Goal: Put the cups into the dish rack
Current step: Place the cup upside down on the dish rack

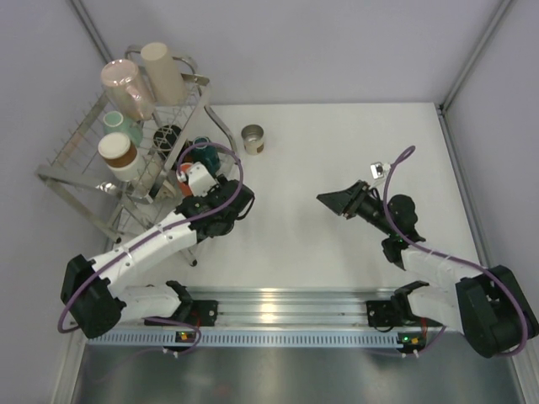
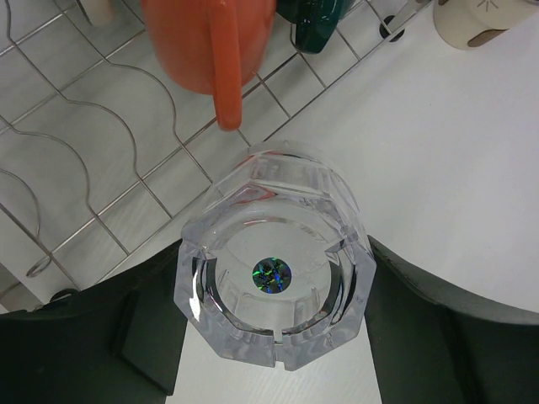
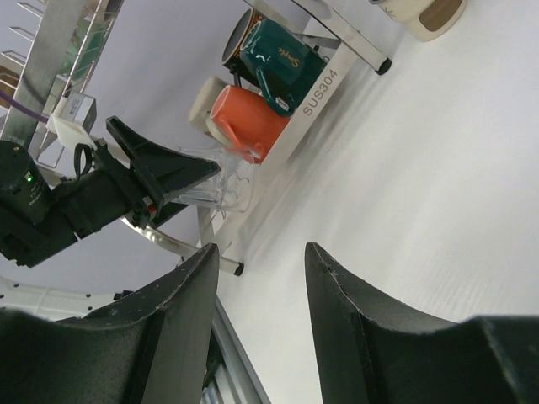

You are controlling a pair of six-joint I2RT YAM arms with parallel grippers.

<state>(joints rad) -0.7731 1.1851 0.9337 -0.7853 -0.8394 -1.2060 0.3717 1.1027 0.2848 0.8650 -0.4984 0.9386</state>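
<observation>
Cups sit in the dish rack (image 3: 316, 94): 1 pink cup (image 1: 126, 84), 1 beige cup (image 1: 162, 71), 1 teal cup (image 1: 125, 126) and 1 brown-banded cup (image 1: 116, 153) on the upper tiers. Lower down, 1 orange mug (image 2: 206, 42) and 1 dark teal mug (image 3: 282, 55) stand upside down. The left gripper (image 2: 278, 328) clamps a clear glass (image 2: 274, 252) at the rack's lower edge. The right gripper (image 3: 261, 269) hangs over the white table (image 1: 337, 269), jaws apart and empty. A steel cup (image 1: 253, 139) stands on the table near the rack. Pale grey walls (image 1: 337, 50) enclose the table.

White arms (image 1: 156, 238), black joints, purple cables (image 1: 401, 160)
</observation>
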